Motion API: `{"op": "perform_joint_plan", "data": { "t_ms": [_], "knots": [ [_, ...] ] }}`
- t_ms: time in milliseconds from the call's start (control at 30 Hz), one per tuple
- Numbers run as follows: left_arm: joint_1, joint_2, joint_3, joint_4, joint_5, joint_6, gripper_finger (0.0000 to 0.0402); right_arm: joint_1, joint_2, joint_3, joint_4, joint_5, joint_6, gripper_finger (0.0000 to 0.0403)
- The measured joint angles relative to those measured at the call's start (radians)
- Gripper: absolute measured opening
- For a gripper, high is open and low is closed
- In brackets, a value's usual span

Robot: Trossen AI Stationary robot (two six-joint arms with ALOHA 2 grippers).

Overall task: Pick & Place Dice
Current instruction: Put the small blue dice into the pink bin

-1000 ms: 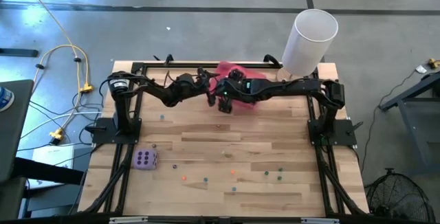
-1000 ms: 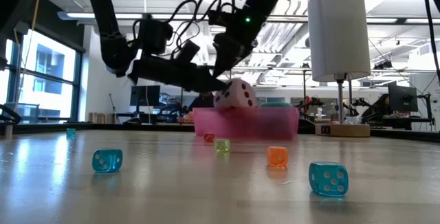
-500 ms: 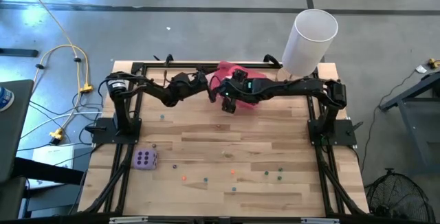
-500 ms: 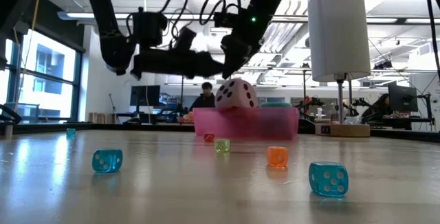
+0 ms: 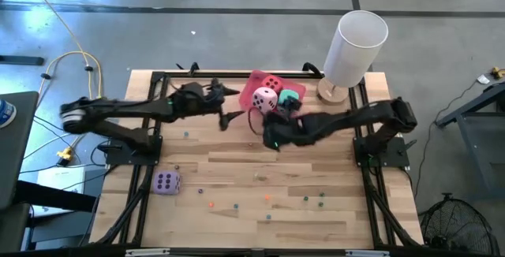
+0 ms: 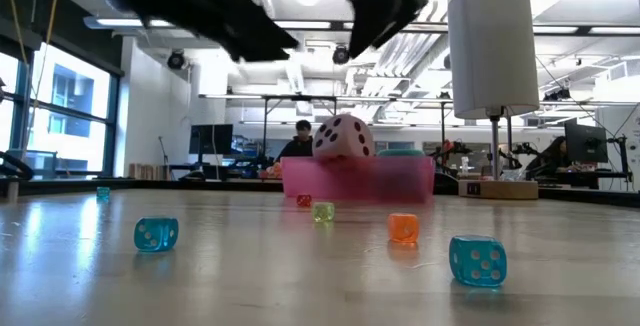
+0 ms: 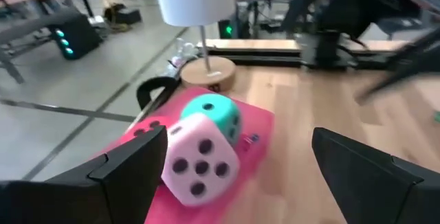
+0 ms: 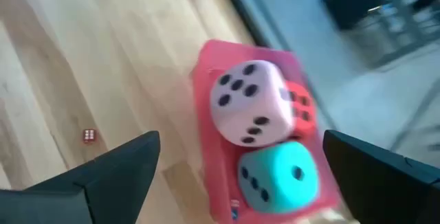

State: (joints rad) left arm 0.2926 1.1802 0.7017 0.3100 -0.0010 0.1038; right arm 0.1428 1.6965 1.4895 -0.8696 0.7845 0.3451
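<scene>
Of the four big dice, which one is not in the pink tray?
The purple die. It sits alone on the bare wood near the table's front left, while the red, pink and teal dice are together in the pink tray at the back.

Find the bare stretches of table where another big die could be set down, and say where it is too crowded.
Free: the wide wood strip between the pink tray and the row of tiny dice, and the table's near edge below that row. The tray is crowded: the pink die, red die and teal die fill it. The purple die takes the near-left corner.
</scene>
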Motion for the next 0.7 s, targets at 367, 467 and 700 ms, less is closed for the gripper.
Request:
{"op": "perform_joint_plan", "data": {
  "t_ms": [367, 467, 700],
  "knots": [
    [-0.212, -0.322, -0.001, -0.460, -0.039, -0.120, 0.0353, 0.324, 0.001, -0.004, -0.295, 0.218, 0.458, 0.0400],
    [-0.312, -0.329, -0.023, -0.523, -0.150, -0.164, 0.0353, 0.400, 0.001, -0.033, -0.299, 0.283, 0.538, 0.0400],
    [-0.580, -0.318, -0.127, -0.515, -0.417, -0.262, 0.0353, 0.537, 0.001, -0.141, -0.246, 0.422, 0.654, 0.0400]
  ]
}}
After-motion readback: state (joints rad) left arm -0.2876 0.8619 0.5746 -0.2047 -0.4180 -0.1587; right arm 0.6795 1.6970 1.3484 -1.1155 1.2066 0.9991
